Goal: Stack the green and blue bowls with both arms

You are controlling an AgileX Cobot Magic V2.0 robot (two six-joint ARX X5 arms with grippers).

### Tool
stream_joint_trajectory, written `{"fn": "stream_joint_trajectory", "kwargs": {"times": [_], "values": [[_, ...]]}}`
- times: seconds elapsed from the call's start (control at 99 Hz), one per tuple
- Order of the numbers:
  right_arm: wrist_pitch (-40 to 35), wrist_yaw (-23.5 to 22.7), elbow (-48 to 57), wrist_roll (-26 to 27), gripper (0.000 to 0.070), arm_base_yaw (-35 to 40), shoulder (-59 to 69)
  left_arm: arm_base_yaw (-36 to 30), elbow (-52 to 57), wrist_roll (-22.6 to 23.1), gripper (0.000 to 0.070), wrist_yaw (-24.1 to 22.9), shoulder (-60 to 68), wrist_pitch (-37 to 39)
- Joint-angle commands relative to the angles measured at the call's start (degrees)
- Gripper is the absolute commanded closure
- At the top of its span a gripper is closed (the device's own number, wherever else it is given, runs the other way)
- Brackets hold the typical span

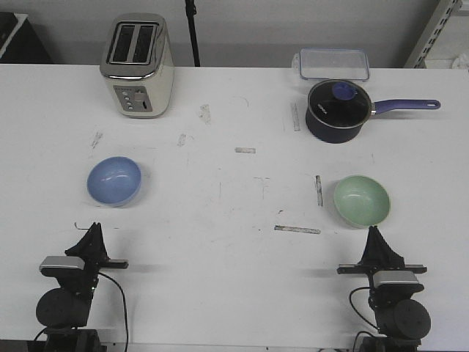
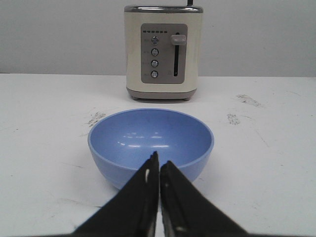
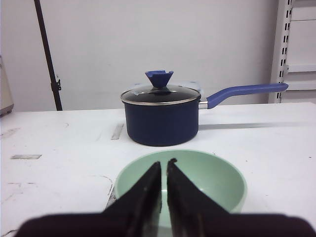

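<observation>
Two bowls sit on the desk (image 1: 234, 257): one blue bowl (image 1: 114, 181) just ahead of the left arm's fingers (image 2: 148, 195), one green bowl (image 1: 361, 200) just ahead of the right arm's fingers (image 3: 148, 197). Beyond the blue bowl is one toaster (image 1: 138, 64). Beyond the green bowl is one lidded saucepan (image 1: 335, 110), and behind that one clear container (image 1: 331, 64), possibly plastic. Two arms are in view, one gripper each.

Both arms sit low at the near edge, folded back over their bases and well apart from each other. The left gripper (image 1: 93, 229) points forward, its two black fingers (image 2: 143, 197) pressed together with only a thin seam between them. The right gripper (image 1: 375, 232) likewise points forward, fingers (image 3: 185, 197) closed, holding nothing.
</observation>
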Motion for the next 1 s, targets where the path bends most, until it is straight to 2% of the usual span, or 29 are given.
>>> {"fn": "stream_joint_trajectory", "kwargs": {"times": [0.0,0.707,0.99], "values": [[0.61,0.15,-0.09,0.57,0.0688,0.07,0.02,0.00,-1.27,0.11,0.0699,0.11,-0.11,0.81],[0.76,-0.28,1.27,0.52,0.0688,0.07,0.04,0.00,-1.27,0.11,0.0699,0.11,-0.11,0.81],[-4.57,-0.22,6.36,-1.01,0.0688,0.02,0.07,0.00,-1.27,0.11,0.0699,0.11,-0.11,0.81]]}}
